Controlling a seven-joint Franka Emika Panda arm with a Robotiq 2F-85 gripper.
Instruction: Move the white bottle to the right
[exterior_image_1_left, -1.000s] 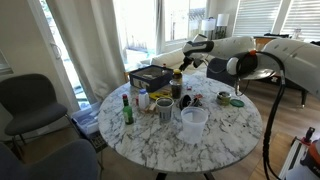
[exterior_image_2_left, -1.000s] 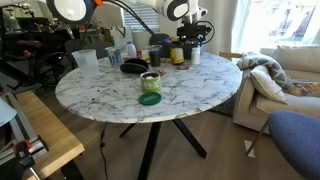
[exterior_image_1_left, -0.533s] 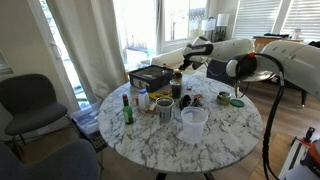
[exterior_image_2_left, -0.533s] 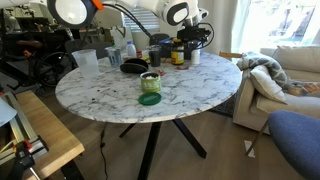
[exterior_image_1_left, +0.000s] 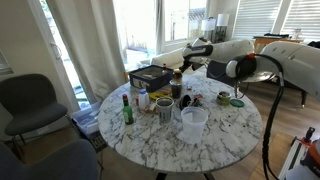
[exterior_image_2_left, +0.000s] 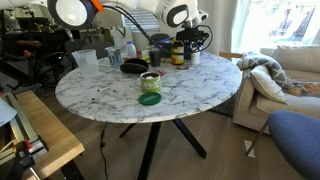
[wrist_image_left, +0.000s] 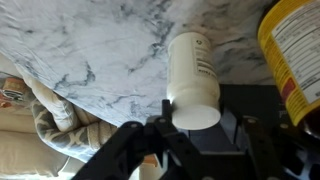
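Note:
The white bottle (wrist_image_left: 193, 75) stands upright on the marble table (wrist_image_left: 90, 50), a slim plain bottle seen from above in the wrist view. My gripper (wrist_image_left: 203, 112) reaches down over it with one black finger on each side of its cap, shut on it. In an exterior view the gripper (exterior_image_2_left: 191, 42) hangs at the far side of the table, with the white bottle (exterior_image_2_left: 195, 56) just under it. In another exterior view the gripper (exterior_image_1_left: 182, 68) sits behind the cluster of containers, and the bottle itself is hidden.
A yellow-labelled jar (wrist_image_left: 295, 60) stands close beside the bottle. The round marble table (exterior_image_1_left: 215, 145) also carries a green bottle (exterior_image_1_left: 127, 108), a translucent tub (exterior_image_1_left: 193, 122), a black tray (exterior_image_1_left: 150, 75), a small jar (exterior_image_2_left: 150, 82) and a green lid (exterior_image_2_left: 149, 99). Chairs and a sofa surround it.
The fingers have closed in on the white bottle. The arm has barely moved and the bottle stands in the same place.

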